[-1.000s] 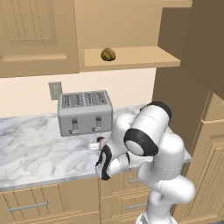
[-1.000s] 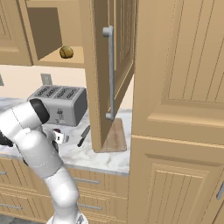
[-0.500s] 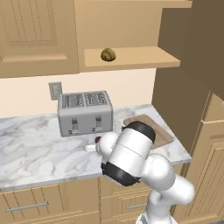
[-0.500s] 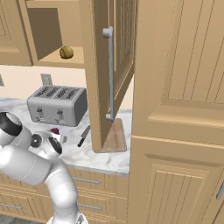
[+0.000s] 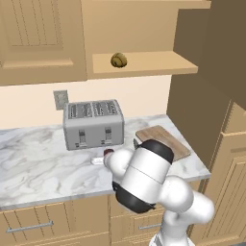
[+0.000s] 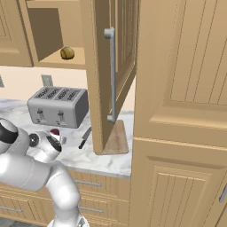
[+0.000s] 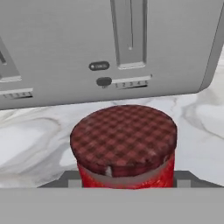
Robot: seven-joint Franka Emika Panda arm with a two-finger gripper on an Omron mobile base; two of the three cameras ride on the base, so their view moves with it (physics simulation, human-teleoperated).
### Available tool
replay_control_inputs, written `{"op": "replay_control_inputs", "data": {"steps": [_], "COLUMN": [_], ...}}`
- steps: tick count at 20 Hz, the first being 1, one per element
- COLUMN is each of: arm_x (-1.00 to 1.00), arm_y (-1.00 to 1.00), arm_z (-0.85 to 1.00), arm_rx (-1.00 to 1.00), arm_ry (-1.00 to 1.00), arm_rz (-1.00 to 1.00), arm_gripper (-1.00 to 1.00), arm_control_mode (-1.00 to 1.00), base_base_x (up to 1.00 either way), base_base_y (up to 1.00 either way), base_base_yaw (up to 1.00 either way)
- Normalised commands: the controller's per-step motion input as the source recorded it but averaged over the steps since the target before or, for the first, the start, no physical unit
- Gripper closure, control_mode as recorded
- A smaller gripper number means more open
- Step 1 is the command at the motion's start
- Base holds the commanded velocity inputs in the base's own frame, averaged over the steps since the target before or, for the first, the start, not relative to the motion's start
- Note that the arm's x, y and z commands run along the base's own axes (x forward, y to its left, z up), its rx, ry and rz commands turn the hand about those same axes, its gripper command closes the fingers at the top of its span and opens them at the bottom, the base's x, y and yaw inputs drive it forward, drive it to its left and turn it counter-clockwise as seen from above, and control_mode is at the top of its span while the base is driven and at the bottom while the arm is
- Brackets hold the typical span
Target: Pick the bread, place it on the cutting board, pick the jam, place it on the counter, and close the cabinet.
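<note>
The step in hand looked to be setting the jam [image 7: 124,146] down on the bench [image 5: 38,168], although the bread [image 5: 118,60] sat on the open shelf of the cabinet [image 6: 99,75] and had not reached the cutting board [image 5: 158,139]. On the left of the bench stood the grey toaster [image 5: 93,124], and just in front of it, near the bench's front half, the jar showed as a small red spot beside the arm's wrist. In the hand view the jam stood upright on the marble close before the toaster's front panel: a squat red jar with a dark red chequered lid, its body glossy and a shade brighter than the lid. The gripper [image 7: 124,186] sat at the jar's sides; whether the jaws clamped it or stood just clear could not be told. The next move probably called for freeing the jar and drawing back without tipping it. Further right lay a black-handled knife [image 6: 84,137], then the board, partly behind the open cabinet door.
</note>
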Motion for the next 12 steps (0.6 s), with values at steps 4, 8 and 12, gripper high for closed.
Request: {"op": "replay_control_inputs", "data": {"steps": [4,8,12], "arm_x": [0.00,-0.12,-0.39], "arm_y": [0.00,0.00,-0.04], "arm_z": [0.00,0.00,0.17], "arm_rx": [0.00,0.00,0.01], "arm_ry": [0.02,0.03,0.00], "arm_rz": [0.00,0.00,0.00], "arm_gripper": [-1.00,-1.00,-1.00], "arm_control_mode": [-1.00,-1.00,-1.00], "base_base_x": [0.00,0.00,0.00], "base_base_y": [0.00,0.00,0.00], "base_base_yaw": [0.00,0.00,0.00]}}
